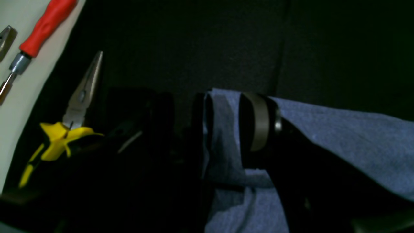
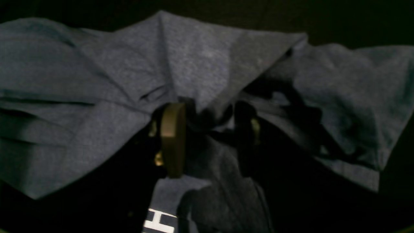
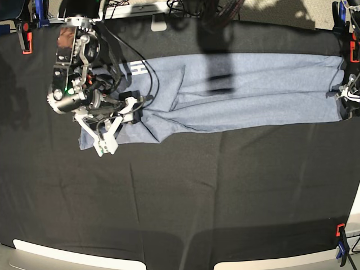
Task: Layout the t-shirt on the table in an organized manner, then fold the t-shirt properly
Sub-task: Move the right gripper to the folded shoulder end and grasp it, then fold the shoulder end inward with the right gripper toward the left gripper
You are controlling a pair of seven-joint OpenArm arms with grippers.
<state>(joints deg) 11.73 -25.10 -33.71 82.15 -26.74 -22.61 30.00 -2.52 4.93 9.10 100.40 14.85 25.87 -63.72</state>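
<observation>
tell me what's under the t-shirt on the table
The light blue-grey heathered cotton t-shirt lies stretched across the dark black cloth table, which shows all around it. Whatever is directly beneath the fabric is covered. The right gripper is over its bunched end.

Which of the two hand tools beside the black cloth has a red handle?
The screwdriver, lying on the pale surface. The pliers nearer the dark cloth have yellow and black handles.

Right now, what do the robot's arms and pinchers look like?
The right arm is black and silver metal with white plastic parts and looping black cables. Its gripper has dark fingers with tan pads. The left gripper looks alike: black, with a tan pad.
</observation>
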